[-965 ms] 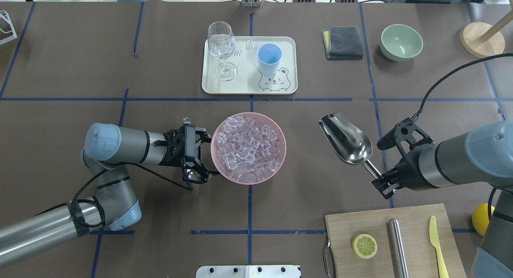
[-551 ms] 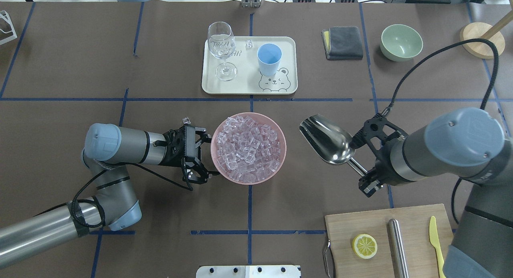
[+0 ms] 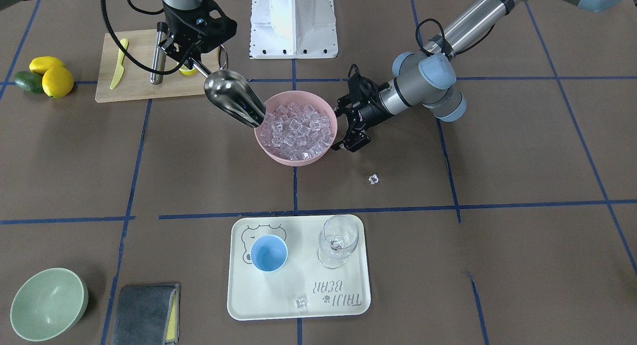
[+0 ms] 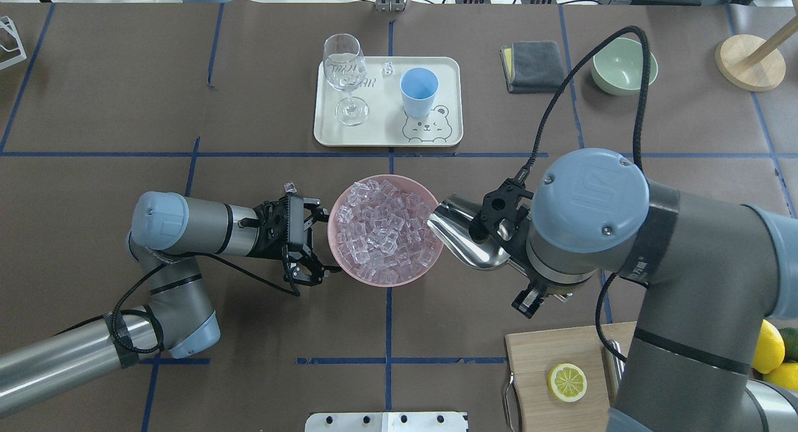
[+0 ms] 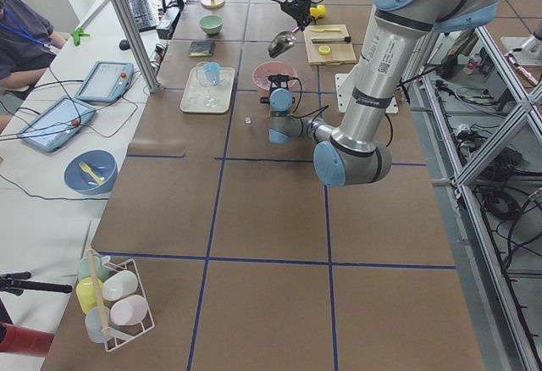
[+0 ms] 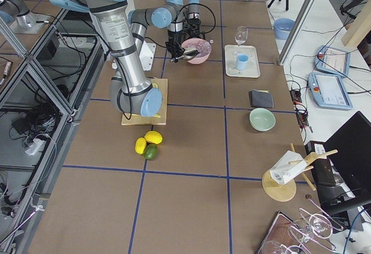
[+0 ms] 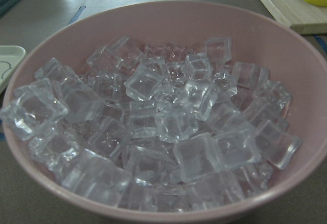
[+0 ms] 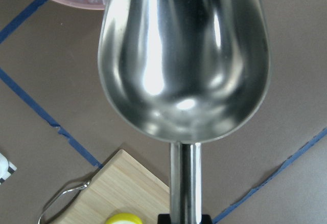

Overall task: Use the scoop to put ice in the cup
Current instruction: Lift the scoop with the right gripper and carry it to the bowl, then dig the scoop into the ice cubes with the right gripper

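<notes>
The right gripper (image 3: 186, 56) has its jaws clenched on the thin handle of the scoop (image 4: 464, 245), whose long axis runs from those jaws out and down toward the pink bowl (image 4: 374, 282). The trough, empty in the wrist view, has its lip at the bowl's rim on the robot's right side, so the ice (image 4: 386, 229) lies straight ahead of it. The left gripper (image 4: 319, 245) has its jaws spread wide beside the opposite wall. The cup (image 4: 418, 92) stands on the tray (image 4: 449, 67), farther out on the surface, well apart from both arms
</notes>
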